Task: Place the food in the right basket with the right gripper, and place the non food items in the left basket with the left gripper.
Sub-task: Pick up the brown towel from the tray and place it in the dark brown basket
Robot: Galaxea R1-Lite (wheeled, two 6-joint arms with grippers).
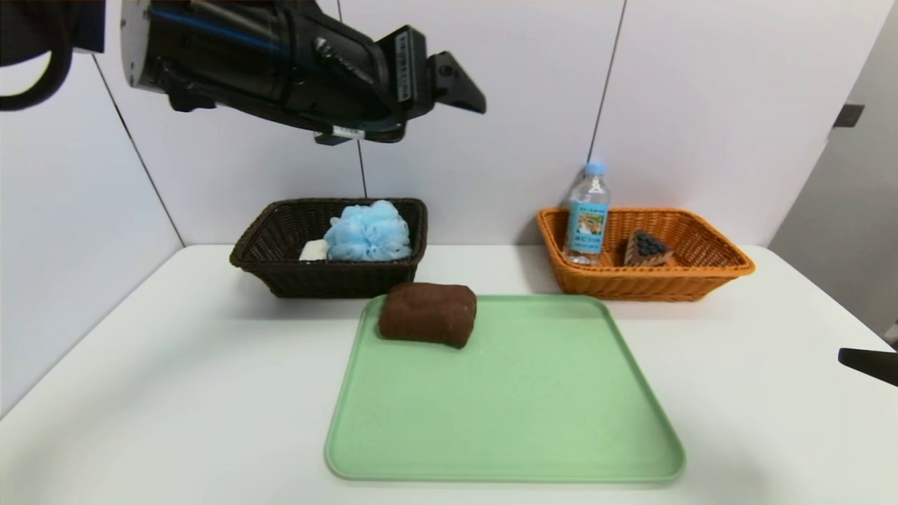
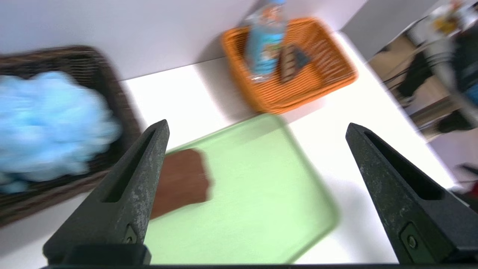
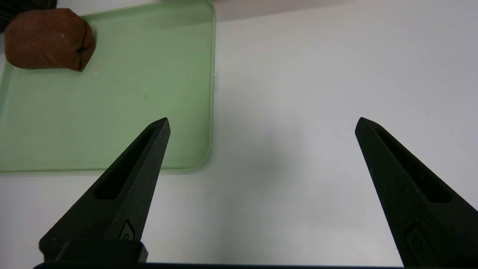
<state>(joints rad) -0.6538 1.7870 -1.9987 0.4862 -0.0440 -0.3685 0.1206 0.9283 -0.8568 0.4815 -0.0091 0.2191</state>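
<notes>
The dark brown rolled towel (image 1: pixel 428 313) (image 2: pixel 181 181) (image 3: pixel 44 39) lies on the far left corner of the green tray (image 1: pixel 505 421). A blue pouf (image 1: pixel 367 231) and a white soap bar (image 1: pixel 313 250) rest in the left basket (image 1: pixel 280 270). Inside the right basket (image 1: pixel 701 280) the water bottle (image 1: pixel 587 217) stands beside the cake slice (image 1: pixel 647 249). My left gripper (image 1: pixel 449 81) (image 2: pixel 257 125) hangs high above the left basket, open and empty. At the table's right edge, high over bare table, my right gripper (image 1: pixel 866 365) (image 3: pixel 262 119) is open and empty.
White wall panels rise straight behind both baskets. The white table (image 1: pixel 140 393) runs around the tray on all sides. In the left wrist view, room clutter (image 2: pixel 448 56) shows beyond the table's right edge.
</notes>
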